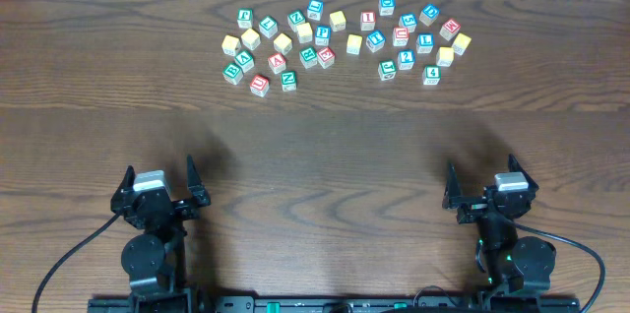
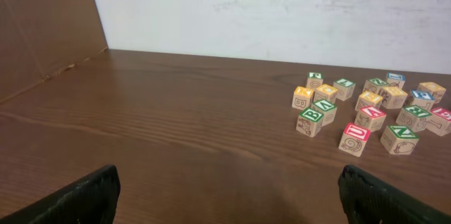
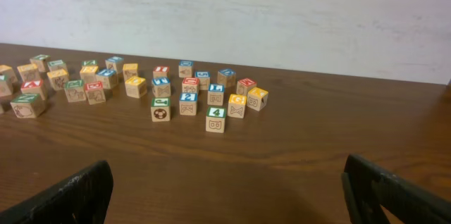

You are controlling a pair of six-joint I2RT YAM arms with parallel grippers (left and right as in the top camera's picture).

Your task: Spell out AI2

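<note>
Resting released and empty, left pincer [image 1: 159, 171] and right pincer [image 1: 482, 171] sit at near edge. Far across surface [image 1: 315, 146], wooden blocks [image 1: 304, 32] cluster, red A [image 1: 277, 61] among them. Judged light, rigid; pinch opposite flat faces, neighbours crowd close.

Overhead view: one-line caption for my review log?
Left end effector and right end effector open at near edge; alphabet blocks clustered far across the table.

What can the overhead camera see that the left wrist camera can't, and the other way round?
Overhead only: the right gripper and the blocks' right end, like the green 4 block. Left wrist only: the small red mark on the white wall behind the wooden table. Both: that table, the open left gripper and the red U block.
</note>
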